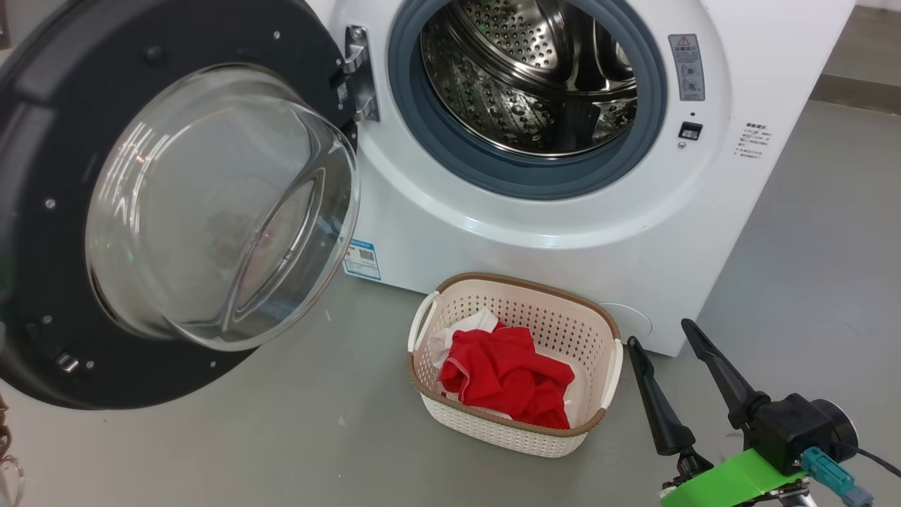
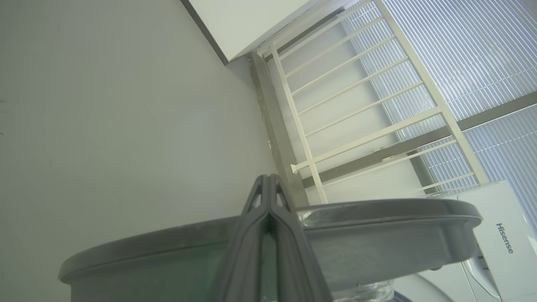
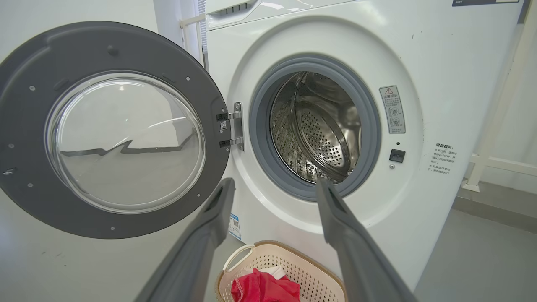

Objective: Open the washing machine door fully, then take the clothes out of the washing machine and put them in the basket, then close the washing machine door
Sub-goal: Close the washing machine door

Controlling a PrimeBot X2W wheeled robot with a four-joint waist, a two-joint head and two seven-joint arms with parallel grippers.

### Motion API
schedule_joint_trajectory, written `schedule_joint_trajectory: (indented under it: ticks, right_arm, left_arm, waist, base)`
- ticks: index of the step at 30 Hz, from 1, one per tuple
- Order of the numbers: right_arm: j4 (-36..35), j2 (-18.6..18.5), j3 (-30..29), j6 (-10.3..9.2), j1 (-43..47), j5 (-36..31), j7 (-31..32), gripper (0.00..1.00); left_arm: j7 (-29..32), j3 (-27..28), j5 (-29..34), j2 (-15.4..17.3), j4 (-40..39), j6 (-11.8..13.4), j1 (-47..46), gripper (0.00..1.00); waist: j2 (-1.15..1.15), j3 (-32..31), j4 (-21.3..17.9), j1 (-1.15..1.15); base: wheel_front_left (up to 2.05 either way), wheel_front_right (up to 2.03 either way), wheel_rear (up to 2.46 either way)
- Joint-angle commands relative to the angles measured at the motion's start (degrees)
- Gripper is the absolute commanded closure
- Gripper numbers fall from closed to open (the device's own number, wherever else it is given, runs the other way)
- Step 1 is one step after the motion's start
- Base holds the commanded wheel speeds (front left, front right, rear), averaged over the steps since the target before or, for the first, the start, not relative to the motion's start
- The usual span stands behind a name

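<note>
Clothes [image 1: 507, 374] in basket [image 1: 526, 281]; WM door [image 1: 35, 176] wide open

A smooth grey floor [image 1: 211, 451] is seen in the head view, marked by a few small pale specks. In the left wrist view, a white barred railing [image 2: 298, 126] is set beside a plain pale wall [image 2: 105, 105], and ribbed window blinds [image 2: 474, 54] are seen behind the bars. In the right wrist view, a white post [image 3: 497, 113] is seen rising from the floor.

The washing machine door [image 1: 218, 204] is glossy glass, drum [image 1: 521, 77] shiny steel, basket [image 1: 556, 317] matt plastic, clothes [image 1: 507, 373] soft cloth.
</note>
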Motion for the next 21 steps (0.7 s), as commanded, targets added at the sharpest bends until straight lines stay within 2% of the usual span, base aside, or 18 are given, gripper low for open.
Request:
schedule_joint_trajectory:
  ticks: [1, 14, 21]
  right_arm:
    - [-1.83, -0.54, 1.48, 0.35, -2.1, -0.32, 0.22, 0.0]
    - [-2.59, -0.54, 1.29, 0.35, -1.55, -0.62, 0.99, 0.0]
    - [-2.5, -0.54, 1.9, 0.35, -1.18, -0.37, 0.98, 0.0]
  left_arm:
    - [1.96, 0.05, -0.25, 3.99, 0.16, -1.78, -2.28, 1.0]
    - [8.77, -2.54, -0.33, 4.85, 5.3, -5.23, -3.45, 1.0]
    - [14.76, -4.46, -0.48, 4.55, 6.86, -7.47, -3.23, 1.0]
  waist:
    - [0.0, 0.22, -0.49, 0.0]
    - [0.0, -0.22, -0.62, 0.0]
    - [0.0, -0.62, -0.38, 0.0]
  base:
    - [0.0, 0.0, 0.0]
    - [0.0, 0.0, 0.0]
    - [0.0, 0.0, 0.0]
